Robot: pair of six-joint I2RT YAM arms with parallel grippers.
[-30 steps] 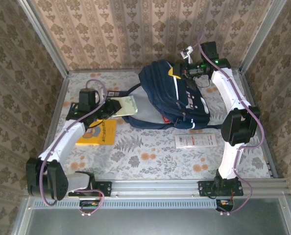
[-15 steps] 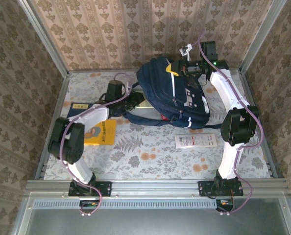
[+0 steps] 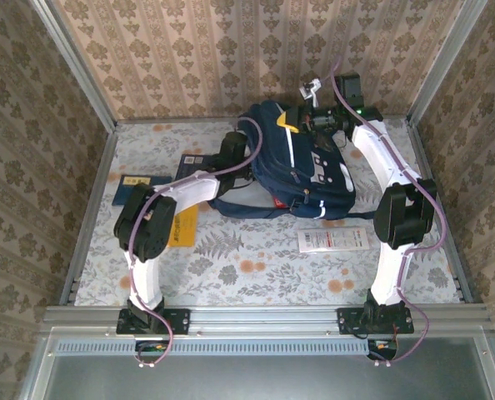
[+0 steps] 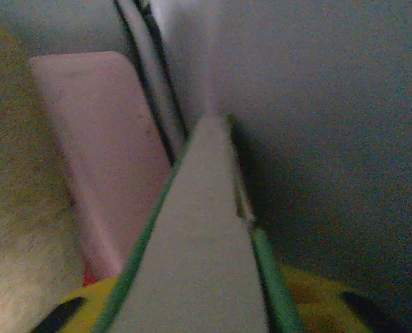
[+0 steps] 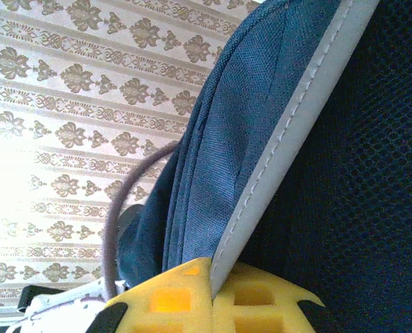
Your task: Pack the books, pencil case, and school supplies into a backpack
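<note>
Left gripper [image 4: 200,309] is clamped on the pale green pad [image 4: 202,229], one yellow pad on each side of it, and sits inside the dark interior of the backpack [image 3: 302,167]. There's a pink flat thing [image 4: 88,139] just left of the pad, can't tell what it is. Right gripper [image 5: 209,295] is closed on the backpack's grey-white trim at its far top edge. Backpack lies at the back of the counter [image 3: 256,275], right of centre. Out on the counter: white packet with red print [image 3: 332,240] near the backpack's front, orange-yellow book [image 3: 185,225] partly under the left arm, blue book [image 3: 135,190] at far left, navy book [image 3: 193,161] beside the left arm.
</note>
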